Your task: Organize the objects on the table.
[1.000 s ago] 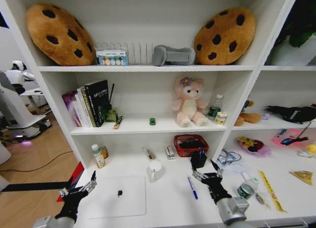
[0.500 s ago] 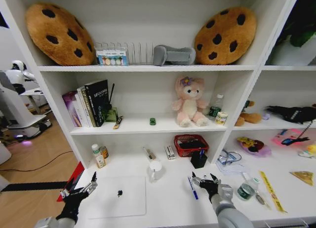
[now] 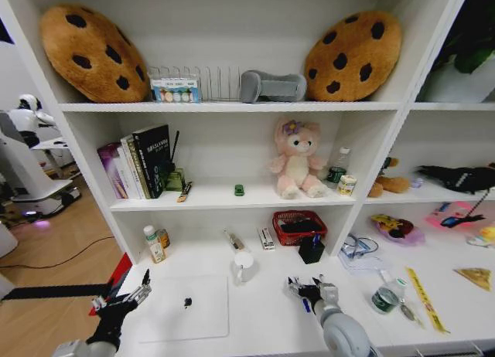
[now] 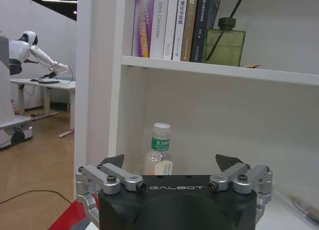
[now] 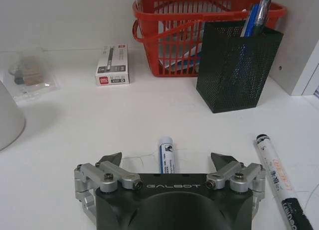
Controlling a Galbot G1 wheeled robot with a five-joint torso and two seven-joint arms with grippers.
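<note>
Overhead, I see my right gripper [image 3: 309, 287] low on the table [image 3: 263, 311], fingers spread over the blue pen [image 3: 305, 303], just in front of the black mesh pen holder [image 3: 311, 249]; my left gripper [image 3: 120, 299], also open, hovers farther off, past the silver laptop [image 3: 186, 307]. From my right wrist, the blue pen [image 5: 167, 154] lies between open fingers, before the holder [image 5: 237, 65], a marker [image 5: 276, 170] alongside. From my left wrist, open fingers [image 4: 112, 163] face a bottle [image 4: 159, 155].

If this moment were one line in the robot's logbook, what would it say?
right gripper: open, over blue pen on table | left gripper: open, idle by laptop | pen holder: behind pen
</note>
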